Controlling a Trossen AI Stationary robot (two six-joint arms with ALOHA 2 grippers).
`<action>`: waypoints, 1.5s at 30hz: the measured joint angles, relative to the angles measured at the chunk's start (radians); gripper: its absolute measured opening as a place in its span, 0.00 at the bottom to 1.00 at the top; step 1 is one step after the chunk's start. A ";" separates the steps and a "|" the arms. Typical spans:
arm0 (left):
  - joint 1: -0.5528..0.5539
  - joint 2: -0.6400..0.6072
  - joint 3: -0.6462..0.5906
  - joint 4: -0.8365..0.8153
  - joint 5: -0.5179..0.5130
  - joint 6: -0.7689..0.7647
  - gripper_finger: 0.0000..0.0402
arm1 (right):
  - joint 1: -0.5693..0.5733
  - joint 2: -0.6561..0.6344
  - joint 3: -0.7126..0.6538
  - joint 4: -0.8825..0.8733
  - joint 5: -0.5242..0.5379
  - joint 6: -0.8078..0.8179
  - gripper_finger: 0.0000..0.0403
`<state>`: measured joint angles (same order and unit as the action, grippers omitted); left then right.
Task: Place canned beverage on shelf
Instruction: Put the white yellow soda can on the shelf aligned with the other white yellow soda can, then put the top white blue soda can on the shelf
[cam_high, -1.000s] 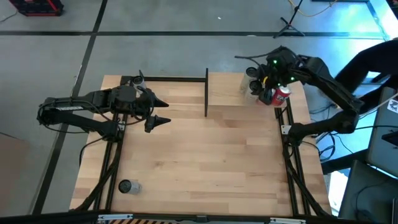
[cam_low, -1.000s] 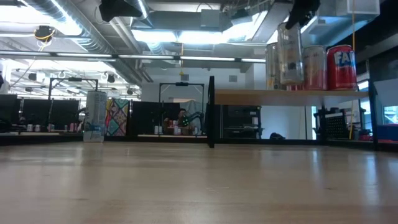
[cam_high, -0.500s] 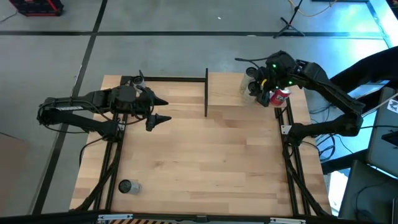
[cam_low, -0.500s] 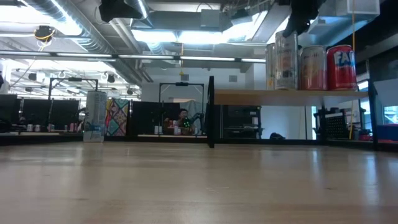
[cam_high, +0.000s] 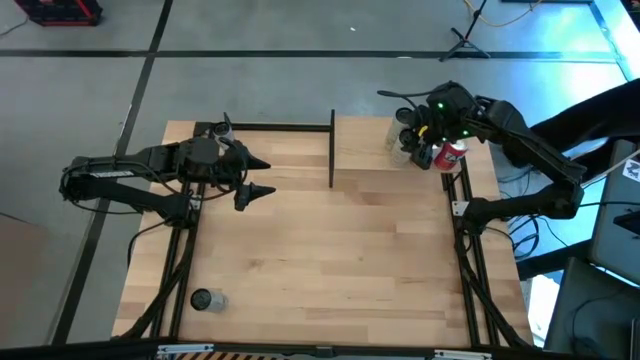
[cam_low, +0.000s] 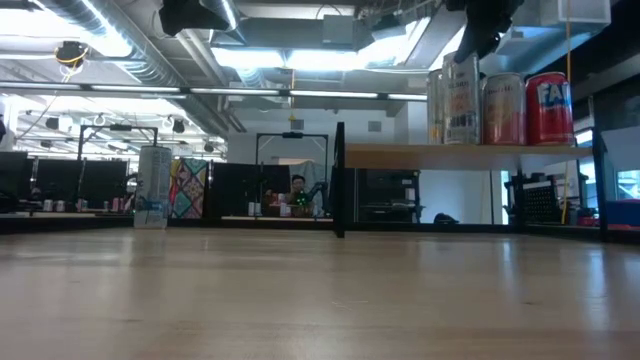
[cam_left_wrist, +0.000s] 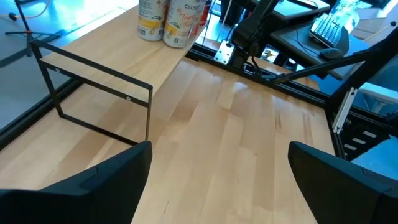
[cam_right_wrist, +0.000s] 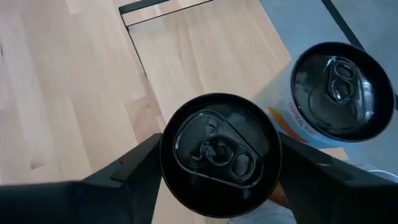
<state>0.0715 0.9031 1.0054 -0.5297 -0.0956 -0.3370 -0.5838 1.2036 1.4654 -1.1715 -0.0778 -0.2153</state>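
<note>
The shelf (cam_high: 365, 140) is a pale board with black posts at the table's far right; in the low view its board (cam_low: 400, 155) is raised above the tabletop. My right gripper (cam_high: 418, 135) is over it, opening around a pale can (cam_low: 462, 100) that stands among other cans: a pale one (cam_low: 436, 105), an orange one (cam_low: 503, 108) and a red one (cam_low: 548, 105). My left gripper (cam_high: 258, 182) waits open and empty over the table's far left. Another can (cam_high: 204, 300) stands on its base near the table's near left corner. My right gripper is letting go of the can, its two fingers still around it just below its top rim (cam_right_wrist: 166, 149), one on each side. The fingers come from above, pointing down. The can stands upright with its base on the shelf board, close beside another can (cam_right_wrist: 339, 93).
The shelf's left part (cam_left_wrist: 124, 50) is bare board, bounded by a black post frame (cam_high: 332, 150). The wide plank tabletop (cam_high: 330, 250) lies between the arms. Black frame rails (cam_high: 470, 270) run along the table's sides.
My right gripper has gone down with the can. The can hung slightly tilted above the shelf board and now stands upright on it beside the other cans. The gripper is opening to let go of it.
</note>
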 joint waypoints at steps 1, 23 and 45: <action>0.000 0.000 0.000 0.000 0.000 0.000 0.93 | 0.000 0.000 0.000 0.001 0.002 0.001 0.67; 0.000 0.000 0.000 0.004 0.008 -0.001 0.93 | 0.000 0.002 -0.002 0.012 0.043 0.000 0.78; 0.000 0.000 0.000 0.027 0.011 -0.027 0.93 | 0.001 -0.002 0.196 -0.013 0.019 0.067 0.81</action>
<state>0.0719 0.9031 1.0054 -0.5030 -0.0846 -0.3637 -0.5827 1.2014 1.6614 -1.1846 -0.0591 -0.1484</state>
